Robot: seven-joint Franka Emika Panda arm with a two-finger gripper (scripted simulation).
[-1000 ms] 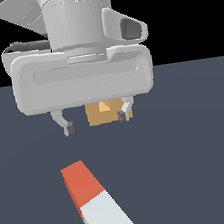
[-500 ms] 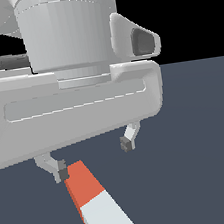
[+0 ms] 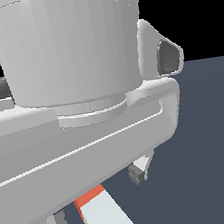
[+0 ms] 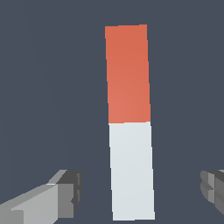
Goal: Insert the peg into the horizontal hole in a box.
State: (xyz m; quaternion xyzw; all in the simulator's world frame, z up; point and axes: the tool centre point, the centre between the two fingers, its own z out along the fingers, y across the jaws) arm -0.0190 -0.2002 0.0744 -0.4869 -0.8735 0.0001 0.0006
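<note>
The peg [image 4: 129, 122] lies flat on the dark floor, with its orange-red end [image 4: 127, 74] away from the fingers and its white part [image 4: 131, 175] between them. My gripper [image 4: 140, 190] is open, one finger on each side of the white part and not touching it. In the exterior view the gripper [image 3: 100, 206] and its grey-white hand fill most of the picture. Below it only a strip of the peg [image 3: 106, 218] shows, between the two fingertips [image 3: 138, 173]. The box and its hole are hidden behind the hand.
The dark grey-blue floor [image 3: 214, 145] runs around the peg. The hand's body [image 3: 81, 133] blocks most of the exterior view. Nothing else shows in the wrist view.
The gripper has come down and toward the exterior camera over the peg, now straddling its white part. The tan box, seen between the fingers a second ago, is now hidden.
</note>
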